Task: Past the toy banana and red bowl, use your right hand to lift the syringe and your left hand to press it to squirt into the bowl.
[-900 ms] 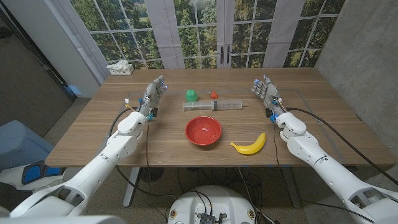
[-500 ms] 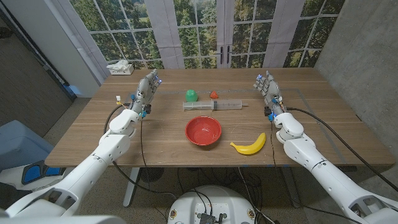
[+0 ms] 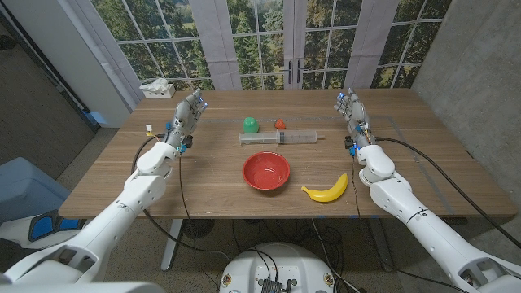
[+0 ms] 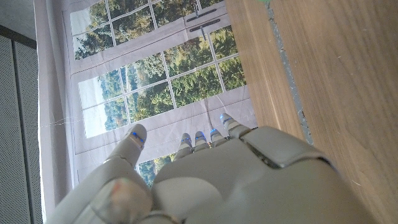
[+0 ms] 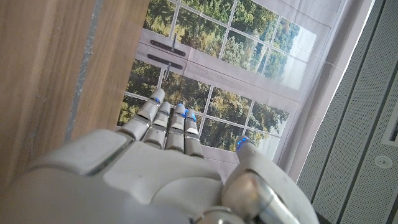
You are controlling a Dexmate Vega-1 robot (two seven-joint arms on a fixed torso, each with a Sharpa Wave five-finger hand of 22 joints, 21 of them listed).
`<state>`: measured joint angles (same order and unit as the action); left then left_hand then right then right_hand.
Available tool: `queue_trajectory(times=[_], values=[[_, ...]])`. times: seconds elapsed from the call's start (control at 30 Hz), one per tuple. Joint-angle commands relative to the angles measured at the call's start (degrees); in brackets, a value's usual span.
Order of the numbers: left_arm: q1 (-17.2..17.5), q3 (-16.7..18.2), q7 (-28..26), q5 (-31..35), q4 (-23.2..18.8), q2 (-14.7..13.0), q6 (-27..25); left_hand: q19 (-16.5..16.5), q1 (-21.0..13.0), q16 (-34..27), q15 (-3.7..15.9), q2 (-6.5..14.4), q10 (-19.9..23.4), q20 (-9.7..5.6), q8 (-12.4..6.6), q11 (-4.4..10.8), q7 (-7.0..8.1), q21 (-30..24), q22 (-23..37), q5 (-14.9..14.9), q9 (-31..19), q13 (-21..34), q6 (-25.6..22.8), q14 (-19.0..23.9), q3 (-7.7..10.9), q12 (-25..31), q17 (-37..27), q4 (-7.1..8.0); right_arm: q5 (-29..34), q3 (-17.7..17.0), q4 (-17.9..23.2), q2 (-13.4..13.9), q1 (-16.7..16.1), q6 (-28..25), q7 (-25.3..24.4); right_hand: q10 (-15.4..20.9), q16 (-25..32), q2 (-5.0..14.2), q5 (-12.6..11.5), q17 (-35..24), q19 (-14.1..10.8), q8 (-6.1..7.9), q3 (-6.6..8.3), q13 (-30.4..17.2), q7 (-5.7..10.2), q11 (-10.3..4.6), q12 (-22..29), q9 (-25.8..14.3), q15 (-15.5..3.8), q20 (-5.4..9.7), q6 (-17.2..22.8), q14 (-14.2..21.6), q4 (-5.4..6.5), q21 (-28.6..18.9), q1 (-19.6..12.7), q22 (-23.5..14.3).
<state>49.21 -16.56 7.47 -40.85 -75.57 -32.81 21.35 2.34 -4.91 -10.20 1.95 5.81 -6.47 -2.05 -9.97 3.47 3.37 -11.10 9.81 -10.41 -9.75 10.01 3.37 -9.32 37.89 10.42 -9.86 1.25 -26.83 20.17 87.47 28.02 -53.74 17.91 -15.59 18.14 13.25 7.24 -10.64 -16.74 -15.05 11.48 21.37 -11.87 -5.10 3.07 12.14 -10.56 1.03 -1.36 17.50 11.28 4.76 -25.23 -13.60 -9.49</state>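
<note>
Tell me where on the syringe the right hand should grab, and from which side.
Take the syringe around its clear barrel, likely near the tip end that points toward the right hand. It lies flat and crosswise beyond the bowl, so come in from the right and from above, leaving the plunger end, on the left, free for the left hand.

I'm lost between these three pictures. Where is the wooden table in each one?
Head view: the table spans the middle, with the bowl at its centre.
Left wrist view: it is the wood running alongside the left hand.
Right wrist view: it is the wood running alongside the right hand.
Shared landmark: the paned doors beyond the table's far edge.
</note>
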Motion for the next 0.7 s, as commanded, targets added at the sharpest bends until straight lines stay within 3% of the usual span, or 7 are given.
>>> queue_trajectory(times=[0.03, 0.7], values=[[-1.4, -0.3, 1.7, -0.2, 1.8, 0.6, 0.7, -0.6, 0.5, -0.2, 3.81, 3.8, 0.2, -6.39, -0.42, -0.24, -0.06, -0.3, 0.2, -0.4, -0.1, 0.1, -0.1, 0.2, 0.24, 0.5, -0.1, 0.15, 9.1, 0.9, 4.5, 2.5, -0.7, -3.4, -6.2, 0.6, 0.4, -0.31, 0.0, 0.2, -0.4, 0.21, 0.45, -0.1, 0.1, -0.17, 0.3, -0.1, -0.15, -0.22, 0.5, 0.7, -1.18, 0.2, -1.5, -0.1], [-1.7, -0.9, 1.6, 0.3, 1.3, 0.9, 0.8, -1.1, 0.4, -0.1, 3.83, 3.6, 0.7, -6.09, -0.57, -0.2, -0.09, -0.4, 0.2, -0.5, -0.1, 0.1, -0.8, 0.6, 0.45, 0.7, 0.1, -0.18, 19.9, 3.3, 13.2, 9.6, -0.2, -18.1, -7.3, 0.6, 0.4, -0.98, 0.3, 0.8, -1.6, 0.21, 0.82, -0.2, 1.13, -1.01, 0.0, -0.1, -1.02, -0.18, 1.3, 1.0, -4.54, 1.2, -3.5, -0.2]])
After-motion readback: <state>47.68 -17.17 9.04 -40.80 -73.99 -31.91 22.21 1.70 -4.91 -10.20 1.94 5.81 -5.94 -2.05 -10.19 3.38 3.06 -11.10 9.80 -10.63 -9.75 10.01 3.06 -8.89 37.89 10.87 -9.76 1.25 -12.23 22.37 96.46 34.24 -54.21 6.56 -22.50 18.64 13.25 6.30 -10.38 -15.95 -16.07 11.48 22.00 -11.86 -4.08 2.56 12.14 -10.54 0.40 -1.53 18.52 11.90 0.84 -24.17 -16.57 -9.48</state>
